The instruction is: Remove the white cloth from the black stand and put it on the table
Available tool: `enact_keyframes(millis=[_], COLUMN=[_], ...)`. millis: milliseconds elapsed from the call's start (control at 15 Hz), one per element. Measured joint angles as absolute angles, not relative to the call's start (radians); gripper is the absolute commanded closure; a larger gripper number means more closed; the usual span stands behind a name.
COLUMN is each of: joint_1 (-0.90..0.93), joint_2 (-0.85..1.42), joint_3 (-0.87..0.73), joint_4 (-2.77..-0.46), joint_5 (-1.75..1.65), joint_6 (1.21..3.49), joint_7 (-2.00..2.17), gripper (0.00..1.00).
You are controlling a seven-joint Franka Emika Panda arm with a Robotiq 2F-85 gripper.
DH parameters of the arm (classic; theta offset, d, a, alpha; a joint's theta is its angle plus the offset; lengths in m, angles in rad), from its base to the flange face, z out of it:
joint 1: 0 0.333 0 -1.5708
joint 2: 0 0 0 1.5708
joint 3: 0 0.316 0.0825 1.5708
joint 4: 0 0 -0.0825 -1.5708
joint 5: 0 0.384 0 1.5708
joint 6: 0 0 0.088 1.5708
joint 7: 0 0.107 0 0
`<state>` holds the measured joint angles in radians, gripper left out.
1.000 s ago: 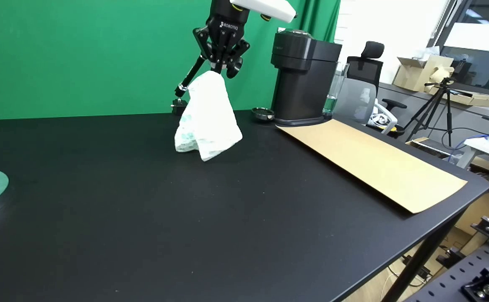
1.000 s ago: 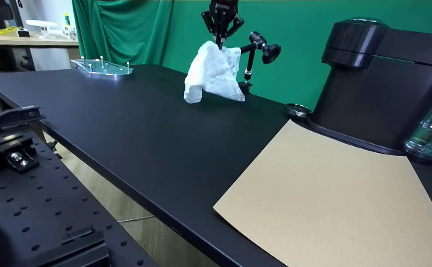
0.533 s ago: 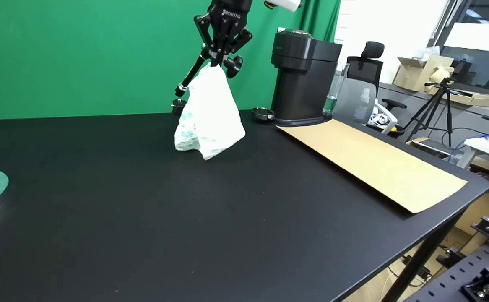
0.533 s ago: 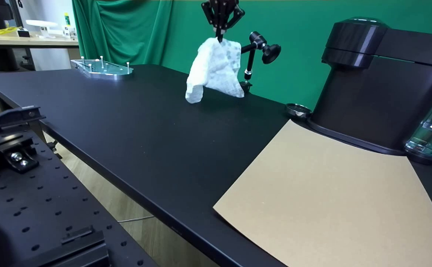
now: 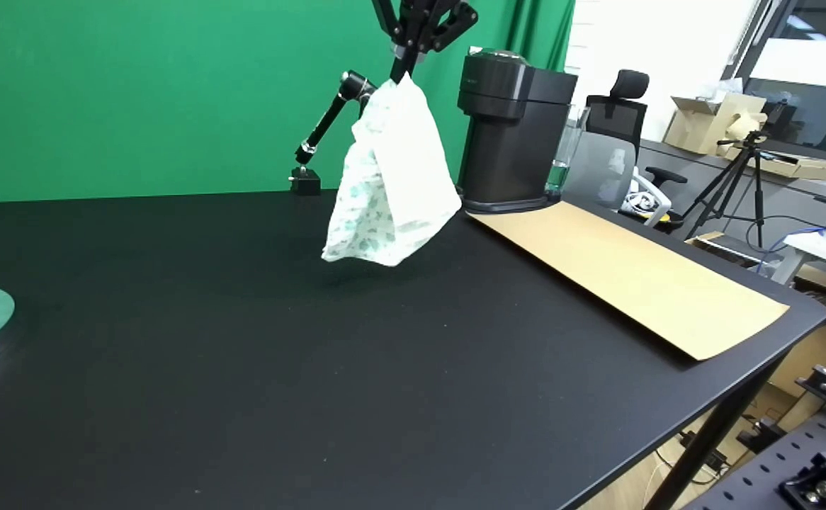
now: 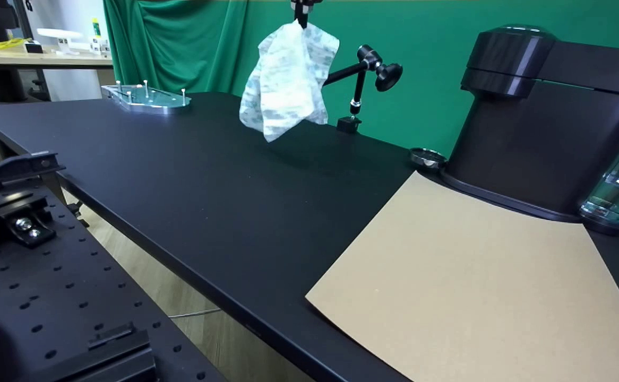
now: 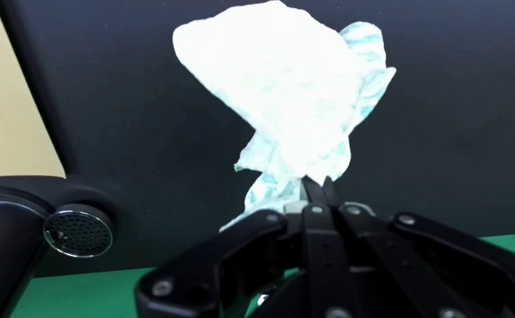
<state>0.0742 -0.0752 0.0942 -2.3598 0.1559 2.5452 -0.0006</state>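
Black two-finger gripper (image 7: 318, 181) pinching white crumpled cloth (image 5: 395, 177); swinging away from thin black jointed stand (image 5: 325, 124), eight o'clock in an exterior view.

Black table (image 5: 243, 354): tan board (image 5: 632, 276), dark machine (image 5: 508, 149), black stand (image 5: 325, 124).

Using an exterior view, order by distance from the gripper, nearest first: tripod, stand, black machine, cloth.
From the gripper, sides as in an exterior view:
1. cloth: in its grip, hanging below
2. stand: left, partly hidden by the cloth
3. black machine: right
4. tripod: far right, background
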Motion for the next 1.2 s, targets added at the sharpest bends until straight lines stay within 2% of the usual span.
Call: enact_keyframes(millis=[400, 867, 933, 1000, 1200], joint_1=[0.042, -0.024, -0.030, -0.035, -0.047], joint_2=[-0.247, -0.227, -0.212, -0.193, -0.134], joint_3=[0.068, 0.008, -0.001, -0.010, -0.030], joint_4=[-2.550, -2.608, -2.608, -2.607, -2.602], joint_5=[0.155, 0.151, 0.150, 0.148, 0.143], joint_6=[2.536, 2.556, 2.557, 2.558, 2.560], joint_7=[0.070, 0.065, 0.061, 0.057, 0.052], gripper=[1.00, 1.00, 0.74, 0.73, 0.53])
